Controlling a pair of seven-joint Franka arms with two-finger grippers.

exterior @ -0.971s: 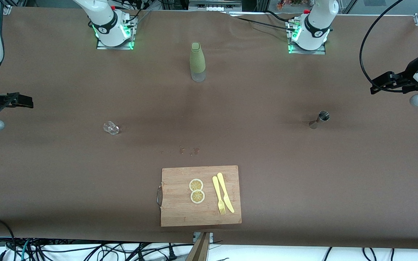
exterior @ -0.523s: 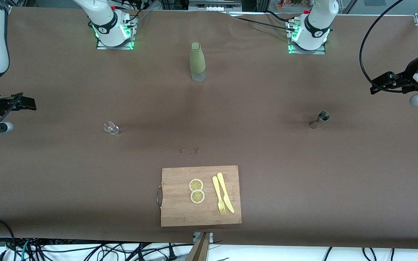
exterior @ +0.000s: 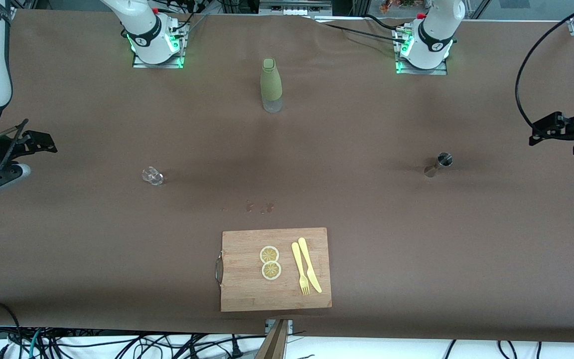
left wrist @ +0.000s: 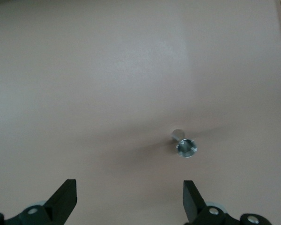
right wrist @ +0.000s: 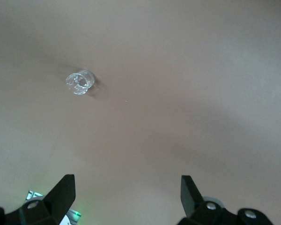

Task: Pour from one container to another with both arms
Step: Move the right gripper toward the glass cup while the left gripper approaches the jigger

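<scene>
The jigger [exterior: 439,164] stands upright at mid-right of the front frame; the glass [exterior: 152,176] sits mid-left. Left gripper [exterior: 541,132] and right gripper [exterior: 35,142] hover at the frame edges, fingers spread, empty. Risk: an off-centre approach topples the narrow-waisted jigger.

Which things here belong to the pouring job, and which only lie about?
For the job:
- jigger
- glass

Lying about:
- green bottle
- cutting board
- lemon slices
- fork
- knife
</scene>
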